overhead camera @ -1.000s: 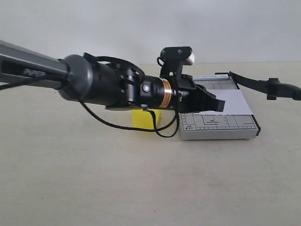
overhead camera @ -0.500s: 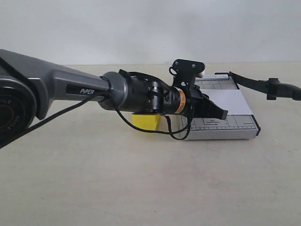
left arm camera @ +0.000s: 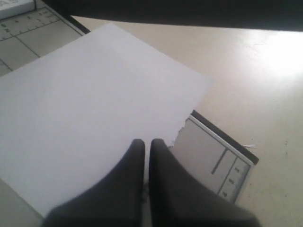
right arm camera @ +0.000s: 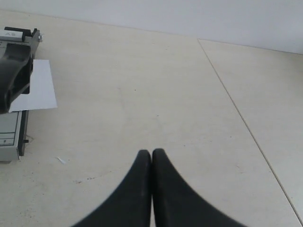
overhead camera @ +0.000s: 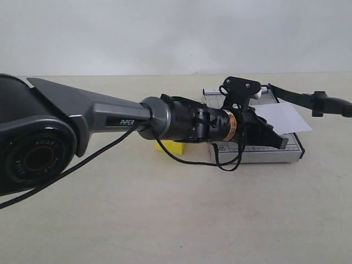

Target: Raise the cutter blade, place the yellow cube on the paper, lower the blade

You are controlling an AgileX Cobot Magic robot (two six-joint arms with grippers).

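The cutter blade stands raised, slanting from the hinge at the back of the grey board off the right edge. My left gripper reaches across the board, its fingers nearly shut, with its tips on the white paper. The paper lies skewed, one corner past the board's right side. The yellow cube sits on the table left of the board, mostly hidden behind my left arm. My right gripper is shut and empty over bare table, right of the board.
A ragged notch shows on the paper's edge beside my left fingertips. A seam runs across the tabletop to the right. A black shape overlaps the board in the right wrist view; I cannot tell what it is.
My left arm has stretched further right over the board. The paper has slid and turned right with it, now overhanging the board's edge. The blade stays raised; the cube has not moved.
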